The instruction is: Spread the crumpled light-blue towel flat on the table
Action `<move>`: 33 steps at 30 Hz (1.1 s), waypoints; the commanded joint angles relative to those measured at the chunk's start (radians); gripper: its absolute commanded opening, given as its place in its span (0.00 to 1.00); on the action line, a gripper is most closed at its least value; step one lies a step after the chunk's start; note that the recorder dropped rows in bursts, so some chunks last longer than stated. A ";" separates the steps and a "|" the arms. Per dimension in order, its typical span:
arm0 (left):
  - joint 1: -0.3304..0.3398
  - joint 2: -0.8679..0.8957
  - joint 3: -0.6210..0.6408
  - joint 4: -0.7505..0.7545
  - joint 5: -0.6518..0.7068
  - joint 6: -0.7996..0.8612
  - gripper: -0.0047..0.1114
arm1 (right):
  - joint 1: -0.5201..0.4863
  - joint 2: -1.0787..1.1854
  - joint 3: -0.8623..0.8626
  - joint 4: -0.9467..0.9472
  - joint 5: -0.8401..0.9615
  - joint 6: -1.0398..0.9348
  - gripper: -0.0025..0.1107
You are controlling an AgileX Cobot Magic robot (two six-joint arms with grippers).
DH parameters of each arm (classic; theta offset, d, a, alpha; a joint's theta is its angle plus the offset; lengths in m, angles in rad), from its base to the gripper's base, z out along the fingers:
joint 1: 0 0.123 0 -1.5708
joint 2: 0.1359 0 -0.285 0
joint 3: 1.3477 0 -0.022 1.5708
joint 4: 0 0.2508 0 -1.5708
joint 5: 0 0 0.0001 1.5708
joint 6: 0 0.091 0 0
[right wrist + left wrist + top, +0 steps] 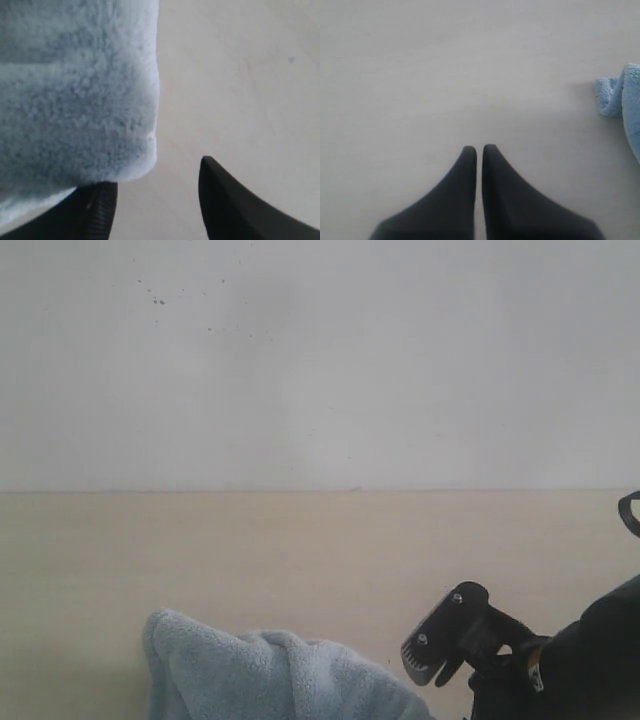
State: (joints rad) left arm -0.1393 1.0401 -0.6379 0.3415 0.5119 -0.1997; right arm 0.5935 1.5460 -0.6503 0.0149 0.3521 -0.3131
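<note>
The light-blue towel (270,675) lies crumpled in a heap at the near edge of the beige table (300,550). My right gripper (428,668) hovers at the right edge of the heap. In the right wrist view the right gripper (161,174) is open. A fluffy towel corner (75,90) covers the tip of one finger, while the other finger (220,195) stands over bare table. My left gripper (479,149) is shut on nothing above bare table, and a towel fold (622,100) shows off to one side. The left gripper does not show in the exterior view.
A white wall (320,360) rises behind the table's far edge. Bare tabletop stretches behind and to both sides of the towel heap.
</note>
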 commanded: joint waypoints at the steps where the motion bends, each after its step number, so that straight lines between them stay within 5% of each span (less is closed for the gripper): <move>1: 0.005 -0.006 0.004 -0.013 -0.014 -0.011 0.07 | -0.005 0.000 0.014 0.034 -0.121 -0.009 0.45; 8: 0.005 -0.006 0.004 -0.026 -0.014 -0.011 0.07 | -0.005 0.000 0.014 0.034 -0.181 -0.011 0.42; 13: 0.005 -0.006 0.004 -0.030 -0.014 -0.011 0.07 | -0.005 0.000 0.011 0.034 -0.183 -0.007 0.02; 21: 0.005 -0.006 0.004 -0.047 -0.039 -0.011 0.07 | 0.011 -0.104 -0.128 0.122 -0.066 0.033 0.02; 23: 0.005 -0.011 0.004 -0.088 -0.086 -0.011 0.07 | 0.067 -0.166 -0.135 0.212 -0.063 -0.007 0.02; 30: 0.005 -0.177 0.004 -0.064 -0.145 -0.011 0.07 | 0.519 -0.121 -0.135 0.394 -0.107 -0.397 0.02; 33: 0.005 -0.206 0.004 -0.060 -0.090 -0.011 0.07 | 0.575 -0.042 -0.135 0.394 -0.205 -0.396 0.02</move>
State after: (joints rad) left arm -0.1393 0.8490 -0.6371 0.2749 0.3902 -0.1997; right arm 1.1430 1.4604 -0.7828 0.4031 0.2160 -0.6947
